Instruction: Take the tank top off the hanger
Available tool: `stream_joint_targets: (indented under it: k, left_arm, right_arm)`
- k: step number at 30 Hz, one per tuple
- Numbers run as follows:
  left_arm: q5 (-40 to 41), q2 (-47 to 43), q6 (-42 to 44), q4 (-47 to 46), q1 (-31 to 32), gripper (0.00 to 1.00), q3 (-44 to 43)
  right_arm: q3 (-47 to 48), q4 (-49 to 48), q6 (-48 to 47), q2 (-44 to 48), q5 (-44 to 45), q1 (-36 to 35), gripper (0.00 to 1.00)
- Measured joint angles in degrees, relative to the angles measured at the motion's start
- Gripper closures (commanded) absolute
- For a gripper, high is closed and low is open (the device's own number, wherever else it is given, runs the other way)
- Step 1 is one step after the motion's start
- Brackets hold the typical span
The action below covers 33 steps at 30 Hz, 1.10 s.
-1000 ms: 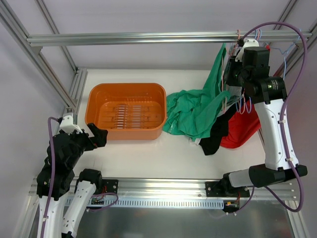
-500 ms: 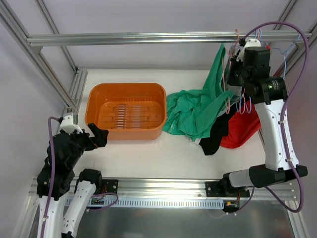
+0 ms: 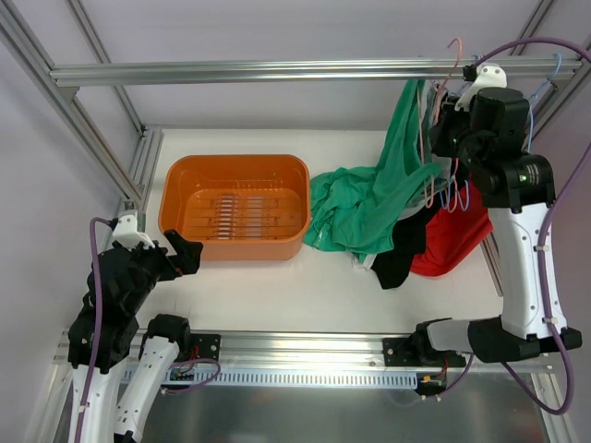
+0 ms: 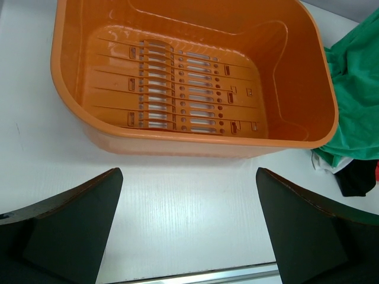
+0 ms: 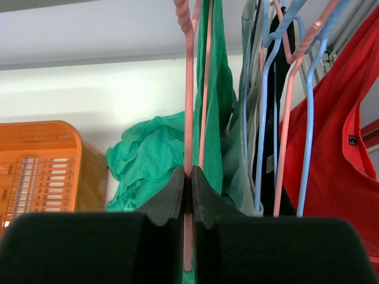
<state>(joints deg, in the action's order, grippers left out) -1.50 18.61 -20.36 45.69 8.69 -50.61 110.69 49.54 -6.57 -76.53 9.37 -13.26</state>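
A green tank top (image 3: 369, 208) hangs from a pink hanger (image 3: 450, 66) at the back right, its lower part heaped on the table. In the right wrist view the green cloth (image 5: 216, 89) drapes beside the pink hanger (image 5: 188, 89). My right gripper (image 5: 189, 177) is shut on the pink hanger's stem; in the top view it (image 3: 443, 129) is raised near the rail. My left gripper (image 4: 189, 236) is open and empty, well above the table in front of the orange basin; in the top view it (image 3: 180, 251) sits at the near left.
An orange basin (image 3: 175, 198) stands at the left. Blue and pink hangers (image 5: 284, 118) hold a grey, a black (image 3: 399, 254) and a red garment (image 3: 457, 235) to the right of the green one. An aluminium rail (image 3: 277, 70) spans the back.
My right gripper has risen and moved right with the pink hanger, lifting its hook up above the rail; the green tank top's upper part is pulled up with it. The left arm has not moved.
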Motion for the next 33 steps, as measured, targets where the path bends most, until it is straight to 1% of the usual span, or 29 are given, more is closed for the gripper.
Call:
stream_joint_targets:
  k: [2,5,7,10,13,15,17,20,22,24,26,27,30,33]
  left_arm:
    - [0.0,0.1,0.1,0.0,0.0,0.01,0.0]
    - [0.0,1.1,0.3,0.2,0.0,0.01,-0.7]
    - [-0.4,3.4,0.3,0.4,0.0,0.01,-3.1]
    - [-3.6,8.6,0.2,-1.0,0.0,0.01,-8.2]
    - [-9.7,14.9,-0.3,-6.4,0.0,0.01,-11.5]
    - [-12.3,19.8,-1.5,-10.3,1.4,0.01,-12.7]
    - [-11.7,25.6,-2.6,-12.4,6.3,0.01,-14.5]
    - [-4.7,36.7,-2.6,-14.9,23.5,0.01,-20.7]
    - [0.5,43.9,-1.7,-16.3,33.5,0.01,-25.7]
    - [3.8,50.6,0.4,-17.8,41.8,0.01,-31.7]
    - [5.7,55.8,3.6,-20.6,47.8,0.01,-37.2]
    - [6.3,58.2,5.2,-22.1,50.2,0.01,-39.8]
    - [6.4,63.1,9.2,-26.4,54.1,0.01,-45.2]
    - [5.7,67.5,11.6,-29.7,54.7,0.02,-50.2]
  right_arm:
    - [-1.5,-0.3,0.3,1.7,-1.1,0.0,1.0]
    - [-5.9,0.0,1.2,6.7,-3.5,0.0,1.0]
    - [-8.9,1.2,1.6,11.0,-5.4,0.0,1.0]
    - [-12.9,3.5,1.7,18.1,-8.7,0.0,1.0]
    - [-17.3,5.3,1.8,25.4,-12.1,0.0,0.99]
    - [-19.6,7.6,1.7,30.3,-14.4,0.0,1.0]
    - [-20.2,10.8,1.4,34.5,-16.2,0.0,1.0]
    - [-19.7,15.6,0.9,39.3,-18.5,0.0,1.0]
    - [-18.4,19.0,0.7,41.8,-19.7,-0.2,1.0]
    - [-16.9,21.6,0.8,43.5,-20.4,-0.9,1.0]
    - [-14.4,24.2,0.8,44.4,-20.8,-2.0,1.0]
    - [-13.1,25.2,0.9,44.7,-20.9,-2.6,1.0]
    - [-9.6,27.4,1.0,44.8,-21.0,-4.2,1.0]
    - [-6.8,28.6,1.0,44.7,-21.9,-5.0,1.0]
